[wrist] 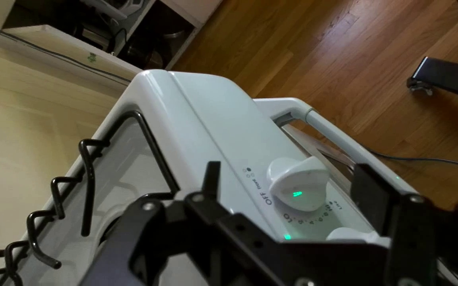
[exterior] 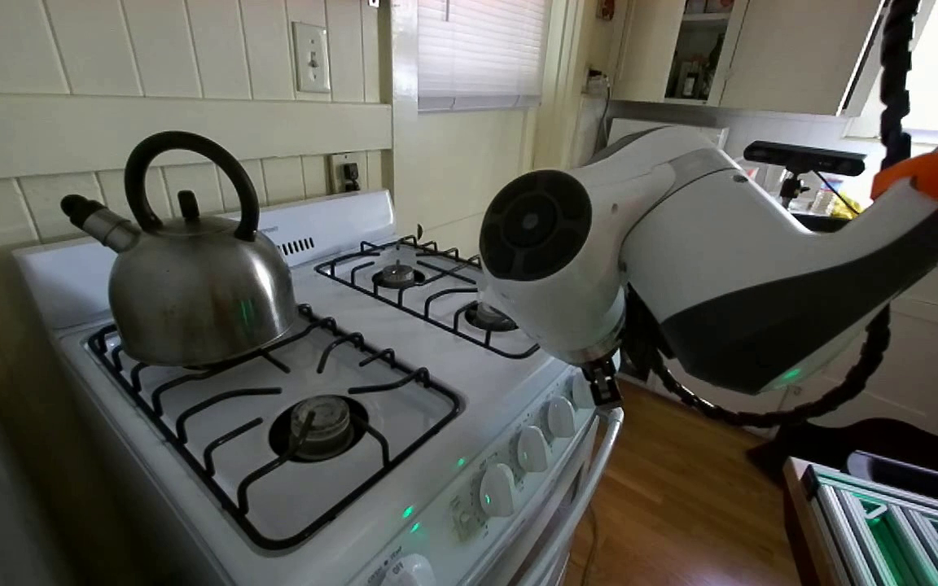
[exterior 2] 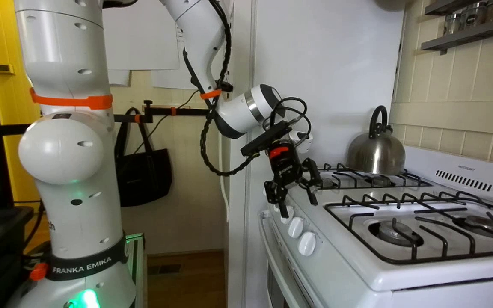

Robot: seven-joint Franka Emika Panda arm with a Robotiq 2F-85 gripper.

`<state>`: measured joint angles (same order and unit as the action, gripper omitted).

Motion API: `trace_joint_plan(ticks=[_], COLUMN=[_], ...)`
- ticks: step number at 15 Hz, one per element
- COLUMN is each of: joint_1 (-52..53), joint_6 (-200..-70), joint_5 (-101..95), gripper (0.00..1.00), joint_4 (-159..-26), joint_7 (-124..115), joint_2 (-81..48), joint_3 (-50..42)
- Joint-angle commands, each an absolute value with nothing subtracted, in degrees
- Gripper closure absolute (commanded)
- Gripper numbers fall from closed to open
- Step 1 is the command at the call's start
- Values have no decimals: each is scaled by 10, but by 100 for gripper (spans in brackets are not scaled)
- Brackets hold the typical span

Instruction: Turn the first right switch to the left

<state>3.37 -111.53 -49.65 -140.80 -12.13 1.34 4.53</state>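
As wrist view alone shows, "OFF" (wrist: 266, 198) adjoins right-end knob (wrist: 301, 186)

The blind (exterior: 481, 53) glows (stove (exterior: 412, 340) catching green glints).

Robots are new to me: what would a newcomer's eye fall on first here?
Probably the big white robot arm reaching to the front of the white stove, its black gripper open near the row of knobs. In the wrist view, the right-end knob shows between the gripper's fingers. Next, the metal kettle at the back of a black grate.
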Motion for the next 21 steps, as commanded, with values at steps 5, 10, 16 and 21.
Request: trace_joint_plan(ticks=[5, 10, 16, 21], joint_1=[42, 37, -3, -18], joint_6=[-1073, -1098, -1236, -1289], joint_5=[-432, -284, -287, -283], gripper=[0, 0, 0, 0], joint_4=[-1405, -1411, -1375, -1372], joint_7=[-106, -126, -149, -158], joint_2=[19, 22, -30, -48], joint_3=[47, 42, -3, -27])
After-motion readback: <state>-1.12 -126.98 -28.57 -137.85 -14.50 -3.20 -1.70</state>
